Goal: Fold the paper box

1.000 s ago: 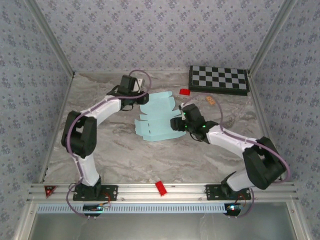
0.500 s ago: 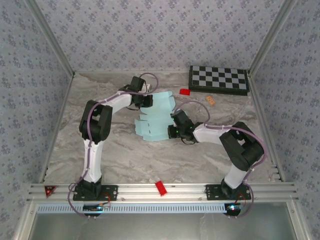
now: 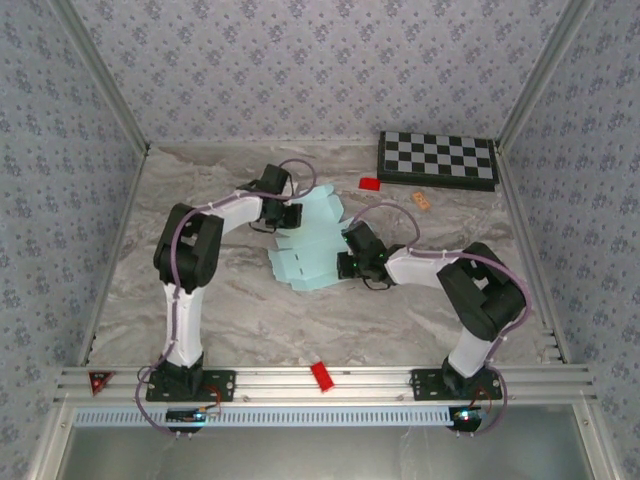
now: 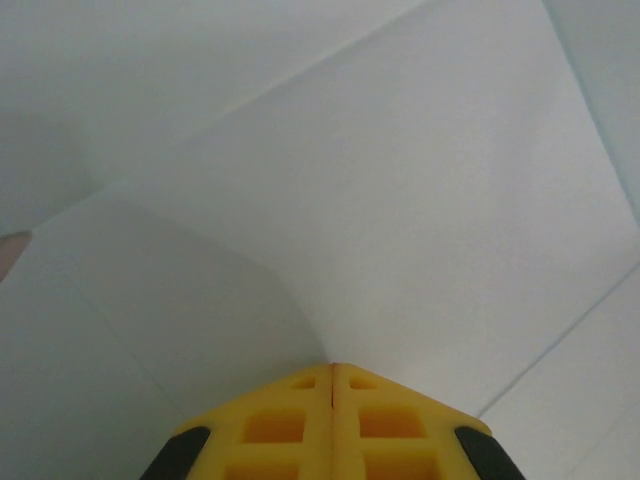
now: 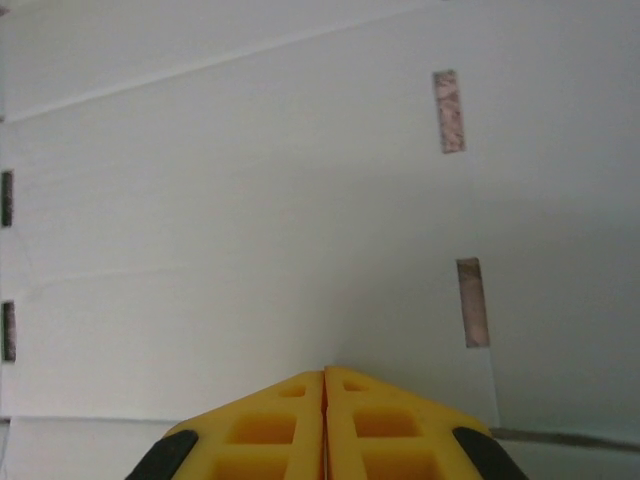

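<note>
**A:** What does the paper box (image 3: 312, 245) look like?

**B:** It is one pale light-blue die-cut sheet, opened out, with notched flaps along its edges and faint crease lines. The right wrist view shows four narrow slots cut in it. It lies on the marbled desk (image 3: 250, 310), between the two arms.

**A:** And the fingers?

**B:** There are two pairs. The left fingers (image 4: 280, 425) are at the box's far left edge, pressed together, pinching card that curves up into their seam. The right fingers (image 5: 270, 425) are at the box's right edge, still closing on the card.

**A:** What else is around the box?

**B:** One checkerboard (image 3: 437, 158) lies well beyond the box to the far right. Between the two are one small red piece (image 3: 369, 183) and one tan piece (image 3: 421, 201). A second red piece (image 3: 321, 376) sits well nearer than the box, on the front rail (image 3: 260, 377). That makes two red pieces and one tan.
</note>
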Robot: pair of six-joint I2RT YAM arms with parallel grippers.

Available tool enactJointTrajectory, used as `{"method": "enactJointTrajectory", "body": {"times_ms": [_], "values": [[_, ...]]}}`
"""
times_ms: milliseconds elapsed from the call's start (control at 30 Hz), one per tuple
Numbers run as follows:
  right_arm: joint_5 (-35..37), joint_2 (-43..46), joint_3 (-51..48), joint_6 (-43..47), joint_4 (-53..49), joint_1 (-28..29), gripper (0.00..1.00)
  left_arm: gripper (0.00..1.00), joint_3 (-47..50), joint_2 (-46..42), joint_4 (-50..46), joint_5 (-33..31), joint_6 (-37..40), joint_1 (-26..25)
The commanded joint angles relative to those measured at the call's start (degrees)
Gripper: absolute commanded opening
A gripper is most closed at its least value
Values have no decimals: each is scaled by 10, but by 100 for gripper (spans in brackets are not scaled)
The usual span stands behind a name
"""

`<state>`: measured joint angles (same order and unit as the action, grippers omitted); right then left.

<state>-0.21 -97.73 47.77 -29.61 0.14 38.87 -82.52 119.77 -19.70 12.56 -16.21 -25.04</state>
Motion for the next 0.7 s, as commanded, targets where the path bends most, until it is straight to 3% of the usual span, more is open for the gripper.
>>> {"method": "enactJointTrajectory", "body": {"times_ms": [0, 233, 400, 667], "values": [[24, 10, 4, -12, -66, -9, 8, 0, 59, -48, -43, -7, -10, -20], [0, -2, 18, 9, -57, -45, 7, 0, 178, -139, -17, -20, -58, -53], [-18, -45, 69, 38, -61, -55, 7, 0, 279, -212, 40, -22, -149, -80], [-41, -116, 158, 75, -96, -53, 6, 0, 348, -275, 63, -51, -226, -160]]}}
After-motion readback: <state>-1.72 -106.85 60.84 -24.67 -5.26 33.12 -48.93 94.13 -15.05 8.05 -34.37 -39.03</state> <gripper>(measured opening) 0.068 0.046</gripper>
